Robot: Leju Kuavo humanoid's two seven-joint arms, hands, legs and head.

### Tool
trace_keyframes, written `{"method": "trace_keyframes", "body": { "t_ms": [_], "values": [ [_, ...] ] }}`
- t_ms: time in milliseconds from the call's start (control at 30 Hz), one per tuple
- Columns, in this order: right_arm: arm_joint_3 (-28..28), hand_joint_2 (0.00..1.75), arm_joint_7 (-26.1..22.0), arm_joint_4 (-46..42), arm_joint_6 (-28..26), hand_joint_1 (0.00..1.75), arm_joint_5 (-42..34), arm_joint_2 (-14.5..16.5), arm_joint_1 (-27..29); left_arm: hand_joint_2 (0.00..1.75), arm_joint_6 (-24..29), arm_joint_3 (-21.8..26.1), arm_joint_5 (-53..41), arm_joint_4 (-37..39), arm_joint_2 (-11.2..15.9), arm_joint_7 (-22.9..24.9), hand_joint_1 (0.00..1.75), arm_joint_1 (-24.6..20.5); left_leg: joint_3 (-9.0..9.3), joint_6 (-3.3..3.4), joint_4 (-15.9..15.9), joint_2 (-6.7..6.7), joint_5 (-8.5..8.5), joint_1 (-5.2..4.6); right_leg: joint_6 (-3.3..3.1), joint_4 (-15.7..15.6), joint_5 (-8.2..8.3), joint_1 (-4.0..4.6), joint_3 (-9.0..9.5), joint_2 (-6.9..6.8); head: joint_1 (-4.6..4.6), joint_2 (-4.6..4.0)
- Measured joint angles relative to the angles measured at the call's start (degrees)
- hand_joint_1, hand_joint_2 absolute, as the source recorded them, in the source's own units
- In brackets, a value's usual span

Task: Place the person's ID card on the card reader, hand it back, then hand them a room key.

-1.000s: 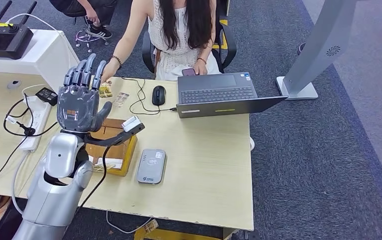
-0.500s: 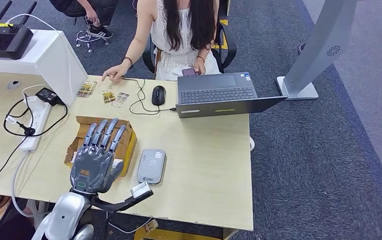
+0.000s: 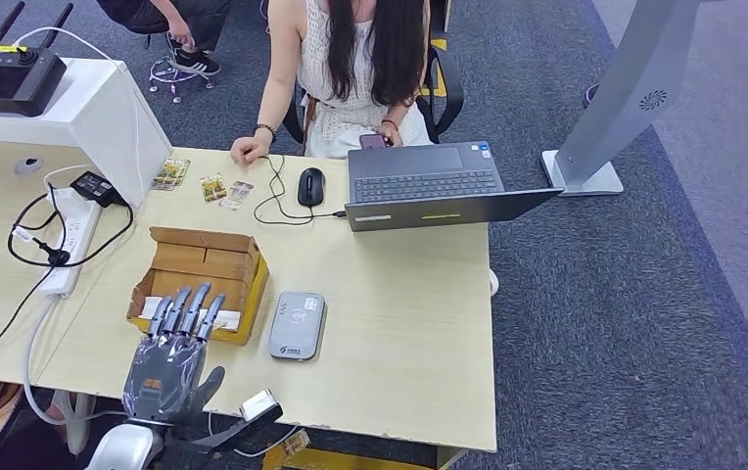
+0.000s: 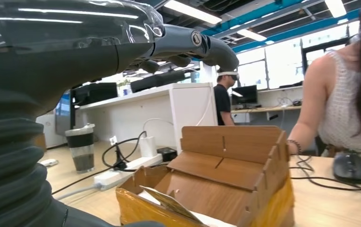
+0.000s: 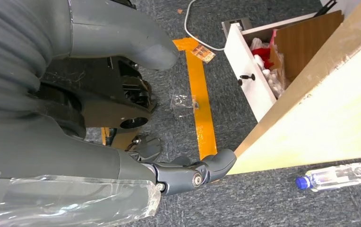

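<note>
The grey card reader [image 3: 297,325] lies flat on the table near its front edge, with nothing on it. My left hand [image 3: 172,354] hovers at the front edge with its fingers spread and holds nothing, its fingertips over the near wall of the open cardboard box [image 3: 199,279]. The box [image 4: 216,175] is close ahead in the left wrist view, under my fingers [image 4: 188,42]. Three small cards [image 3: 213,186] lie at the far side, next to the seated person's hand [image 3: 250,149]. My right hand [image 5: 136,172] hangs below the table beside its edge, empty.
An open laptop [image 3: 439,186], a mouse [image 3: 310,185] and its cable sit at the far side before the person. A power strip [image 3: 71,240] with cables lies left. A white stand [image 3: 76,108] bears a controller. A water bottle [image 5: 339,175] lies on the floor.
My left hand has dropped from high over the box back to the front edge of the table. The person's hand has drawn back from the cards towards the table's far edge.
</note>
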Motion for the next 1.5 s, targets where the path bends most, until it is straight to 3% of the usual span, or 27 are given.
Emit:
{"method": "trace_keyframes", "body": {
  "t_ms": [600,1500],
  "values": [
    [-0.3,1.75,1.6,0.0,1.0,0.0,3.7,-0.1,-0.1,1.75,-0.2,8.9,-0.6,7.9,-2.6,0.1,0.0,-2.8,0.0,-0.01,0.0,0.0,0.01,0.0,0.0,0.0,0.0,0.0,0.0,0.0,0.01,0.0],
    [-0.3,1.75,2.7,0.1,0.9,0.0,6.0,-0.1,-0.5,1.75,-2.0,10.4,-0.8,13.1,-5.3,-1.2,0.0,-7.5,0.0,-0.01,0.0,0.0,0.01,0.01,-0.01,0.0,0.01,0.0,0.0,0.0,0.0,0.0]
  ]
}}
